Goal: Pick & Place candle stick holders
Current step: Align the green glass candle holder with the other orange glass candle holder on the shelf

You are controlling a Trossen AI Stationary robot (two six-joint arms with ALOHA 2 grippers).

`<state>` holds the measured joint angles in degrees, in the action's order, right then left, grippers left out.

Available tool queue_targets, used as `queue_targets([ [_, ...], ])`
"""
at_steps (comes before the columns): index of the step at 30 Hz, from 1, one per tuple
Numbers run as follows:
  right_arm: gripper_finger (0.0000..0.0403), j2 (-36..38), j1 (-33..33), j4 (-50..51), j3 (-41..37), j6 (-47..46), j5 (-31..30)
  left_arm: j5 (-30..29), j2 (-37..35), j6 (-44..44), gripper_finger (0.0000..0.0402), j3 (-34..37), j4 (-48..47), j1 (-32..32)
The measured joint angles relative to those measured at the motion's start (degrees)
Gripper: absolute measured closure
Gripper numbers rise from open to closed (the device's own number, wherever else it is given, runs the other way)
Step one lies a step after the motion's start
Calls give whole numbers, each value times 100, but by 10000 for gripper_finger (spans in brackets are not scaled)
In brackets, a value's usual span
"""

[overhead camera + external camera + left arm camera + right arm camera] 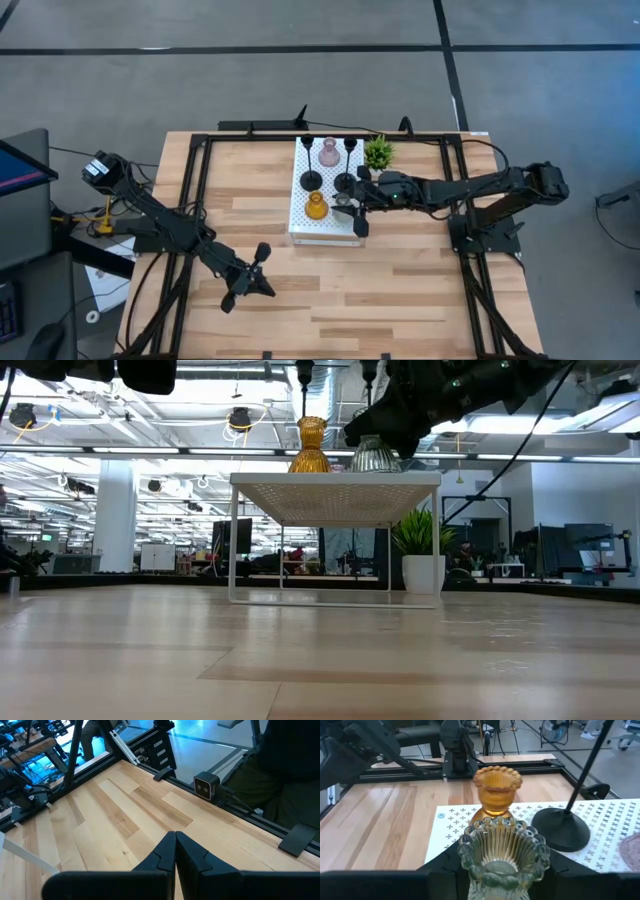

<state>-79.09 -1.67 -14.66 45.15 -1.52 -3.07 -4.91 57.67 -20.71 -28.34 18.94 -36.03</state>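
Observation:
A white perforated stand is at the table's middle. On its top stand two black holders with round bases, a pink glass holder and an amber glass holder, each on its base. My right gripper is over the stand's right near part, shut on the pale grey-green glass holder, just right of the amber one. My left gripper is shut and empty above the bare table, near and left of the stand. My right gripper pinches the pale glass holder between its two fingers, on the ribbed body below the beaded rim. The fingers come from the table's right side, slanting down. The holder is upright, its foot level with the stand's top; whether it rests there I cannot tell.
A small green potted plant stands on the table at the stand's far right corner. Black frame rails run along the table's left, right and far sides. Open wood lies near and left of the stand.

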Motion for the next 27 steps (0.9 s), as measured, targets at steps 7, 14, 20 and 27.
queue_targets([
  [7, 266, 0, 5, 66, 0, -4, 0, 0, 1, 0, 395, 0, 1, -1],
  [14, 224, 0, 11, 68, 0, -4, -2, 0, 0, 0, 395, 0, 1, 0],
  [20, 220, 0, 11, 79, 0, -4, 0, 0, 1, 1, 395, 0, 0, 0],
  [27, 233, 161, 11, 154, 0, -4, 2, 0, 1, 2, 395, 0, 1, -1],
])
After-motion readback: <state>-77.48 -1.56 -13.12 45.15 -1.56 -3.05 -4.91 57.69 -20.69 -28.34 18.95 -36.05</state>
